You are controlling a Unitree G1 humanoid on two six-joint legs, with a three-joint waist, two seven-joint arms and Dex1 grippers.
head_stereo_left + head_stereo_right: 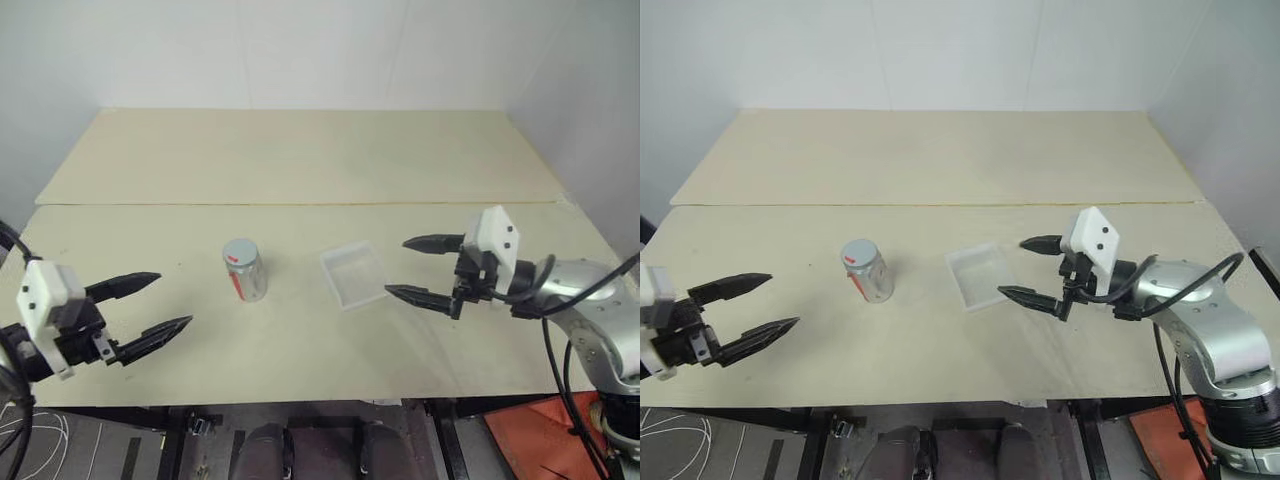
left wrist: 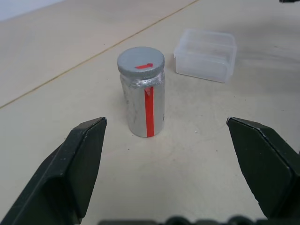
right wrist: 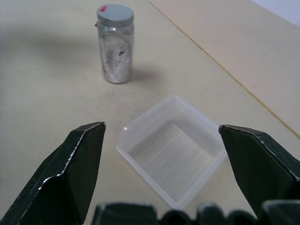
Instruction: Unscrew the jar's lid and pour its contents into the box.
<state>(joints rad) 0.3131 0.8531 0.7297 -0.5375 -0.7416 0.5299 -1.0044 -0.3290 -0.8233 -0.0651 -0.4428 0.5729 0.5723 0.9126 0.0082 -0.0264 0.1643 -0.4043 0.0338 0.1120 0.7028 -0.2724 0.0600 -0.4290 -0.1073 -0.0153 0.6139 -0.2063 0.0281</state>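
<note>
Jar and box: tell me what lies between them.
Bare table lies between the jar and the box; the left eye view shows it.

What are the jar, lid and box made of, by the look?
Jar: clear glass or plastic, glossy; inside shows through, wall frosted with residue.
Lid: likely matte grey plastic, ribbed edge, red mark.
Box: thin translucent plastic; the table shows through it.

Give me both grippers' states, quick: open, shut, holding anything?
Left gripper: open, holding nothing, short of the jar.
Right gripper: open, holding nothing, beside the box.
</note>
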